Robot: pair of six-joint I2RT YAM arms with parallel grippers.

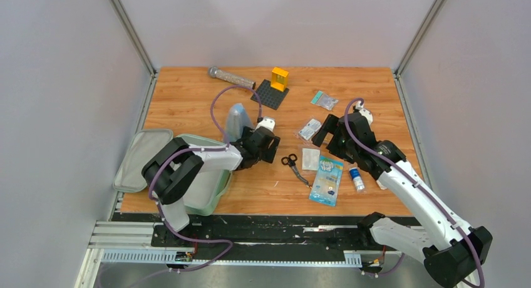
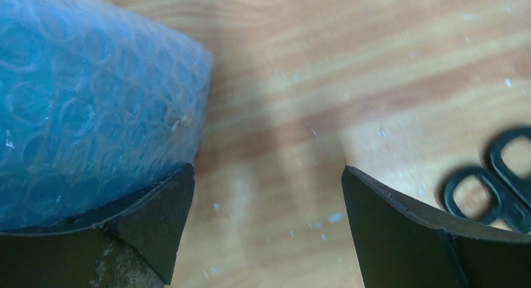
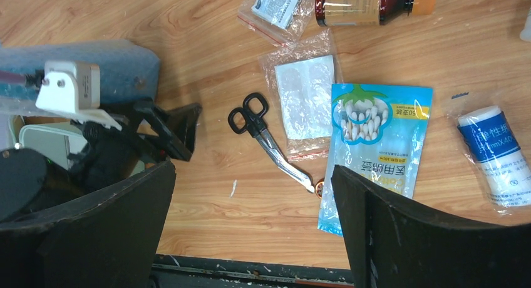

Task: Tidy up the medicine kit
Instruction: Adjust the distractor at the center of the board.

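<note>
Grey panel walls close in a wood-grain table (image 1: 188,94) strewn with first-aid supplies. The medicine kit sits open at the near left corner: its pale mint tray (image 1: 219,189) lies under the left arm, and its lid (image 1: 141,158) rests just beside it, jutting past the table's left edge. The arm hides whatever the tray holds. The left gripper (image 2: 266,181) hangs low over bare wood with its jaws spread and nothing between them. A bluish bubble-wrap pouch (image 2: 94,94) presses at one fingertip and the black scissors (image 2: 494,188) lie just outside the other. The right gripper (image 3: 250,175) is likewise spread and empty, and looks down on the scissors, a clear gauze packet (image 3: 307,103), a blue cotton-swab bag (image 3: 379,150) and a wrapped bandage roll (image 3: 491,150). Farther back stand a dark studded baseplate (image 1: 270,95) with a yellow block (image 1: 279,78) and a grey tube (image 1: 231,77), none of which look like kit contents. The step in hand appears to be gathering: the loose items are out on the table and must go into the tray before the lid can go on. The left gripper is pushing the pouch aside with its open fingers. Grasping the pouch would mean shifting sideways until the jaws straddle it, then closing gently because the bubble wrap will squash. The scissors would need a low, square pinch across the handles.
</note>
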